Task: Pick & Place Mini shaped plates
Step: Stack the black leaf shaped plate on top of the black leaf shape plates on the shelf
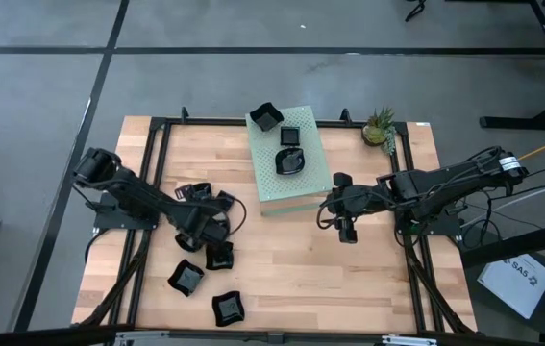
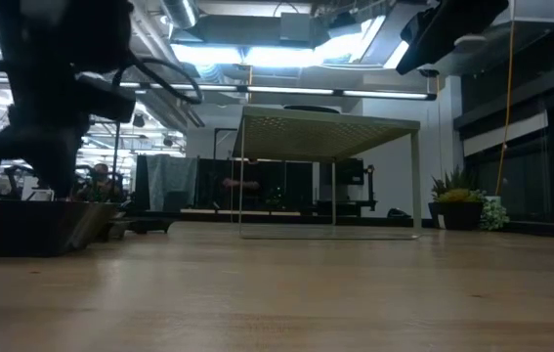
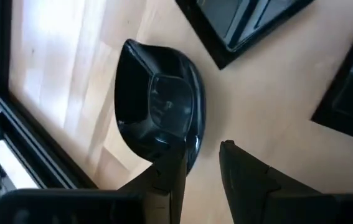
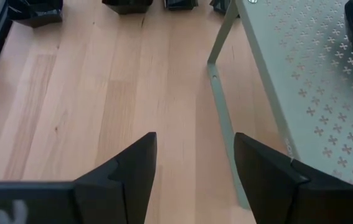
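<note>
Several glossy black mini shaped plates lie on the wooden table at the left: one (image 1: 195,193) far of my left gripper (image 1: 203,234), one (image 1: 219,257) beside it, two (image 1: 185,279) (image 1: 229,308) nearer the front. In the left wrist view my left gripper (image 3: 201,155) is open over one wavy-rimmed plate (image 3: 157,106), which rests flat on the wood. One finger is over its hollow, the other outside its rim. My right gripper (image 1: 347,231) (image 4: 195,149) hangs open above bare wood beside the green box (image 1: 286,159). My left gripper stands astride the plate's near rim (image 3: 193,144), slanting down from above, one finger (image 3: 171,171) over the inside and one (image 3: 238,168) outside. I cannot tell whether either finger touches the plate.
The pale green perforated box (image 4: 301,68) carries three black plates (image 1: 265,117) (image 1: 291,135) (image 1: 291,161) on top. A small plant (image 1: 380,125) stands at the far right. Black frame rails (image 1: 157,183) run along the table's sides. Bare wood (image 1: 310,279) lies near the front centre.
</note>
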Robot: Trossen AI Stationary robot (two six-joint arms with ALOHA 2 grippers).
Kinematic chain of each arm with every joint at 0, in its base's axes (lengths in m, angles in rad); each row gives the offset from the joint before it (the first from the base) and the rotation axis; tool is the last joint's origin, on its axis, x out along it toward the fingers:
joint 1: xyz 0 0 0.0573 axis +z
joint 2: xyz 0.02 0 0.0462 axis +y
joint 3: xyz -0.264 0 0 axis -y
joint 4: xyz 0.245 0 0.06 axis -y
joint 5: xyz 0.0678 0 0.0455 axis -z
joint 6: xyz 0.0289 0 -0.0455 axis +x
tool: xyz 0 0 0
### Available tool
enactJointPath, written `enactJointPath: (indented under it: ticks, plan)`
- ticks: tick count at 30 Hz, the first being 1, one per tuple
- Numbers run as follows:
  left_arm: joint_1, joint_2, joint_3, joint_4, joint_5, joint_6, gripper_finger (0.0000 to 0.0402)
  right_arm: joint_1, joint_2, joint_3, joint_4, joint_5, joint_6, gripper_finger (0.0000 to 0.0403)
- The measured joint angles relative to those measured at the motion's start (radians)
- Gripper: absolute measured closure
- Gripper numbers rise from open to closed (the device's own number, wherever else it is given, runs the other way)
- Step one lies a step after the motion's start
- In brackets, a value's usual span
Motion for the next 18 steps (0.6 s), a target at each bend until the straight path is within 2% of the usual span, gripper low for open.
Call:
enactJointPath:
  ticks: [7,18]
  plan:
    - [0.052,0.0,-0.047,0.161,0.038,0.137,0.0311,0.0,0.0,0.0,0.0,0.0,0.015,0.0191]
    - [0.107,0.0,-0.07,0.175,0.014,0.166,0.0313,0.0,0.0,0.0,0.0,0.0,0.02,0.0191]
